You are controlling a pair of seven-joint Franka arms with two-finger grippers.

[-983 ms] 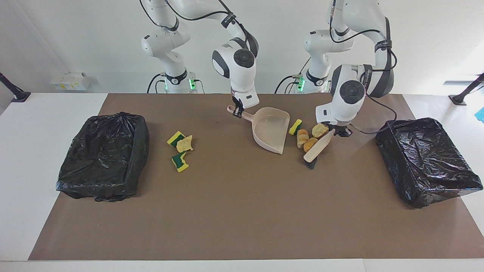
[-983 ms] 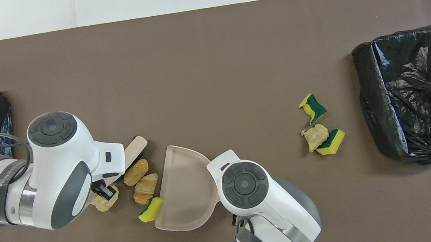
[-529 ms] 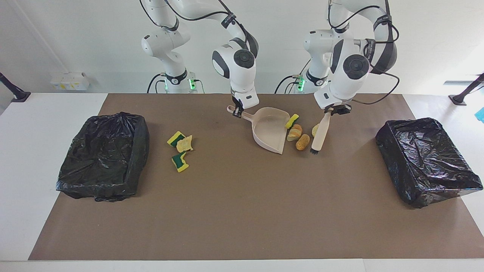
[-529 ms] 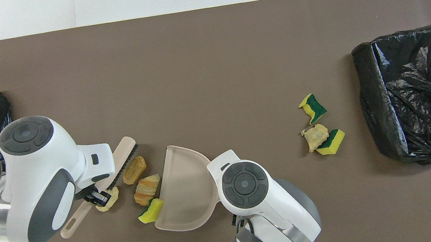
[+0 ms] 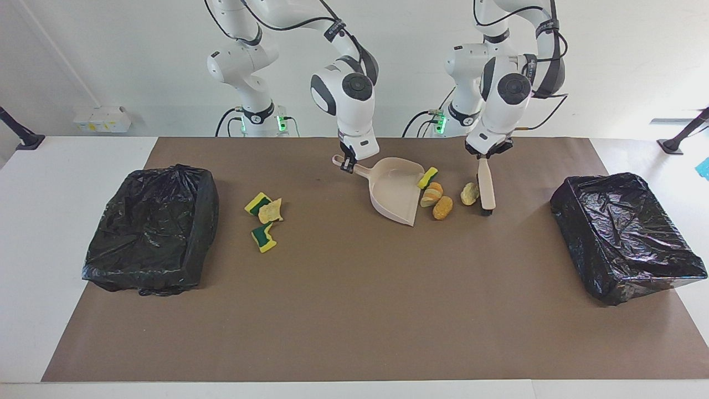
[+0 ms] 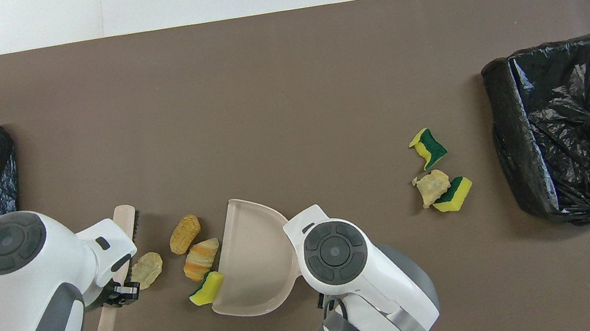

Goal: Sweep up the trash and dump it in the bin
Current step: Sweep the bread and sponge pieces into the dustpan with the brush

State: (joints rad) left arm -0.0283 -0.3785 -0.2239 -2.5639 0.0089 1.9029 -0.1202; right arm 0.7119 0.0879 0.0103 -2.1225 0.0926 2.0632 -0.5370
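Trash scraps [image 5: 437, 200] lay at the beige plastic dustpan's [image 5: 394, 188] nine o'clock, so the left gripper [image 5: 487, 153] pinched the beige brush [image 5: 486, 185] while the right gripper [image 5: 347, 162] clamped the pan's handle, bracing it.

Both arms [image 5: 260, 39] are glossy white, built of rounded segments with dark grey bands at the joints. Each wrist ends in a bulbous white housing with a dark grey round cap [image 5: 357, 86] that shows concentric rings from above. Black cables loop along the upper links, held by black straps with white lettering. Small green lights glow at the bases [image 5: 281, 121]. The hands are small and black below white mounts.
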